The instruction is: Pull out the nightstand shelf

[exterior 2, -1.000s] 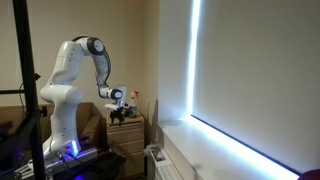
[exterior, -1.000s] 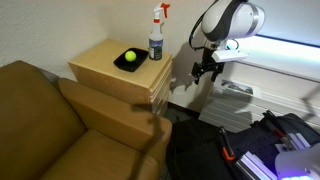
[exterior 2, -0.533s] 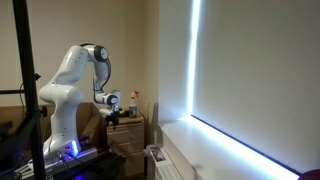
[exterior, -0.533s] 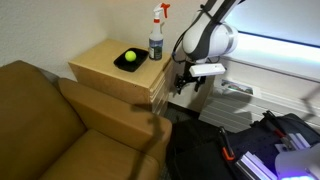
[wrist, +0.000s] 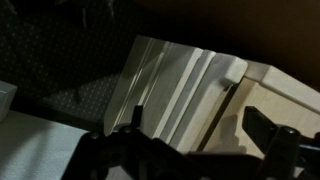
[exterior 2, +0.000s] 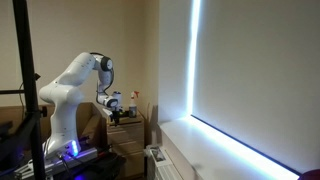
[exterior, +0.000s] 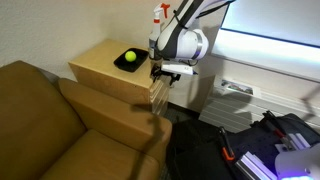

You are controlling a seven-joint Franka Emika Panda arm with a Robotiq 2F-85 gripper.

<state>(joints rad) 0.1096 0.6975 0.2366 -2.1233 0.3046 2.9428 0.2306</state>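
The light tan nightstand (exterior: pixel 105 68) stands beside the sofa; it also shows in an exterior view (exterior 2: pixel 127 135). My gripper (exterior: pixel 163 72) is at the upper front edge of the nightstand, just above its top, and also shows in an exterior view (exterior 2: pixel 116 110). In the wrist view the gripper (wrist: pixel 195 135) is open, with its dark fingers on either side of the ridged wooden fronts (wrist: pixel 165 85). The nightstand shelf (wrist: pixel 222 80) seems to be the thin strip next to the flat top. Whether a finger touches it I cannot tell.
A green ball on a dark dish (exterior: pixel 128 58) and a spray bottle (exterior: pixel 156 16) stand on the nightstand top. A brown leather sofa (exterior: pixel 50 120) fills the left. A white heater unit (exterior: pixel 240 90) and dark gear (exterior: pixel 250 150) lie to the right.
The arm has swung from open space beside the nightstand over to its upper front edge. The gripper now sits just above the top, still open.
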